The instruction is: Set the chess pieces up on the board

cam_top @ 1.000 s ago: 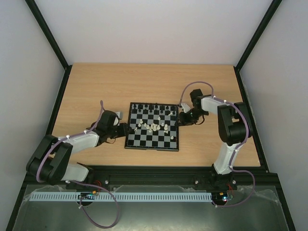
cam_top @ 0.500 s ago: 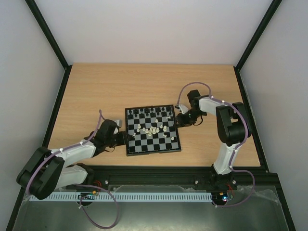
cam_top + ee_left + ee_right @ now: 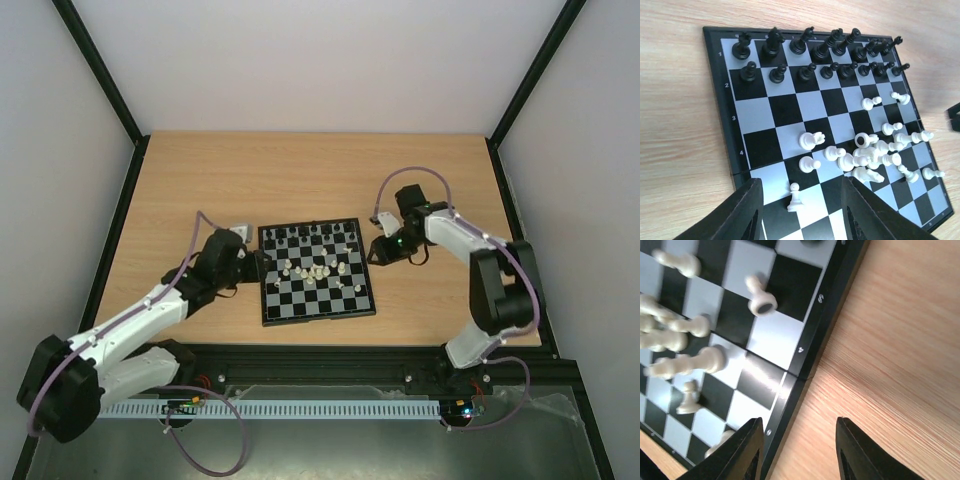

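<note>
The board [image 3: 318,318] lies slightly turned in the middle of the table. Black pieces [image 3: 315,235] stand in two rows along its far edge, also in the left wrist view [image 3: 805,72]. White pieces [image 3: 318,268] lie mostly toppled in a heap at mid-board [image 3: 875,155]. One white pawn [image 3: 795,196] lies toppled between my left gripper's fingers. My left gripper [image 3: 255,268] [image 3: 801,180] is open at the board's left edge [image 3: 721,85]. My right gripper [image 3: 378,250] [image 3: 799,420] is open and empty over the board's right border [image 3: 805,360], beside a toppled white pawn [image 3: 760,297].
The wooden table [image 3: 300,170] is bounded by black frame rails at the left [image 3: 118,215] and right [image 3: 515,215] and by white walls behind. The arm bases stand on the near rail [image 3: 320,352]. The right gripper shows dark at the edge of the left wrist view [image 3: 955,117].
The board has turned a little. My left gripper has moved farther up along the board's left edge. My right arm has shifted, its gripper staying at the right edge.
</note>
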Controlling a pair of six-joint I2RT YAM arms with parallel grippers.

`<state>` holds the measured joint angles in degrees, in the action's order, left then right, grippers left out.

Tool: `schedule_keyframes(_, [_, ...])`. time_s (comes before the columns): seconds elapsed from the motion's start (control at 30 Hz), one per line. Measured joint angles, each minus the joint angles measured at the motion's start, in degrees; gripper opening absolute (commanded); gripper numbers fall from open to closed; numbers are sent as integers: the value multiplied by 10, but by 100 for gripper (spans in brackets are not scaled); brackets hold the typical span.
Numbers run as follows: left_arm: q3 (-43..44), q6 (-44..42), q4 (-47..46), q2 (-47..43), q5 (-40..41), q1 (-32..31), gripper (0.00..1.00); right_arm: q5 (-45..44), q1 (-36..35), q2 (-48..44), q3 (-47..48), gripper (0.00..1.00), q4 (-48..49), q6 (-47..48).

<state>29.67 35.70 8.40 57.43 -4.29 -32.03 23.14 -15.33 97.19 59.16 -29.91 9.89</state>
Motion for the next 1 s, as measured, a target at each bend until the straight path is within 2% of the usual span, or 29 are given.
schedule_keyframes(0.2, [74,-48,55,70,37,-40,51,-25,3,-156,-32,44,4,12])
schedule_keyframes(0.37, [118,-87,106,159,52,-67,51,5,3,-256,-105,46,24,30])
schedule_keyframes(0.5, [138,-100,139,207,72,-96,48,17,3,-274,-123,46,29,34])
schedule_keyframes(1.0, [170,-102,171,294,119,-142,36,18,3,-253,-124,46,43,44])
